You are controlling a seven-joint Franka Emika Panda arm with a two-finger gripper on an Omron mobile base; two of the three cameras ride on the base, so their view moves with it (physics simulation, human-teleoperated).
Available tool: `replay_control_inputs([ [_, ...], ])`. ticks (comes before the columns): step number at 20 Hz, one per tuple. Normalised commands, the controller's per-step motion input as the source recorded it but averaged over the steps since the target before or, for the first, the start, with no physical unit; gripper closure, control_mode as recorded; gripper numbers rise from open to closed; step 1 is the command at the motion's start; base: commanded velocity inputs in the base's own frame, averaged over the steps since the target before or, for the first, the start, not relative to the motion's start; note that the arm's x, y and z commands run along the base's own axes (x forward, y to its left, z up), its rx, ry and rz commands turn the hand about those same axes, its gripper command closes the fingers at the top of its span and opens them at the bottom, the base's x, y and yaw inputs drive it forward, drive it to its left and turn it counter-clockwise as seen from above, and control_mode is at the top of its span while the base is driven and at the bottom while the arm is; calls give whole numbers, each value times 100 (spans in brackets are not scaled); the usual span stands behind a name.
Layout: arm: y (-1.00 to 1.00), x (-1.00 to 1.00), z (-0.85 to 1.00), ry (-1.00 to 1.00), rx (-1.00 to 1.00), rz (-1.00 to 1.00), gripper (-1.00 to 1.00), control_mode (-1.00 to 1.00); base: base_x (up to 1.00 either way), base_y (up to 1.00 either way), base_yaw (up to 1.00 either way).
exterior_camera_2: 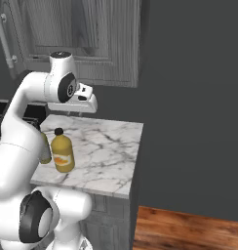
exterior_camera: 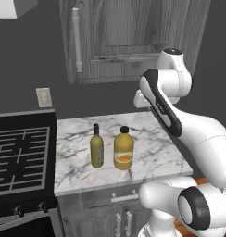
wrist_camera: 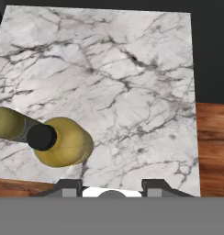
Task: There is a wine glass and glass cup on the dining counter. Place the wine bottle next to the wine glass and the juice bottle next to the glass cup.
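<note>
The slim olive wine bottle (exterior_camera: pixel 97 147) and the stout orange juice bottle (exterior_camera: pixel 123 149) stand upright side by side near the front of a small marble-topped cabinet (exterior_camera: pixel 152 139). From above, the juice bottle (wrist_camera: pixel 63 142) shows its black cap, and the wine bottle (wrist_camera: pixel 6 123) lies at the left edge. My gripper (exterior_camera_2: pixel 73 113) hangs open high above the marble, to the right of both bottles, holding nothing. Its fingertips (wrist_camera: pixel 70 186) stand wide apart. The wine glass, the glass cup and the dining counter are out of view.
A black stove (exterior_camera: pixel 22 152) adjoins the cabinet on the left. A grey wooden wall cabinet (exterior_camera: pixel 128 37) hangs above. The marble top ends in an open right edge (exterior_camera_2: pixel 136 156) over wooden floor (exterior_camera_2: pixel 189 227). A dark wall stands behind.
</note>
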Motion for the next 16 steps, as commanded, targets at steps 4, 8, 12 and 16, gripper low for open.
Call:
replay_control_inputs([
  [4,6,-10,0,0,0,0,-100,-100,0,0,0],
  [8,27,-4,-3,0,1,0,-100,-100,0,0,0],
  [12,40,0,-5,0,0,0,-100,-100,0,0,0],
  [16,42,3,-8,0,0,0,-100,-100,0,0,0],
])
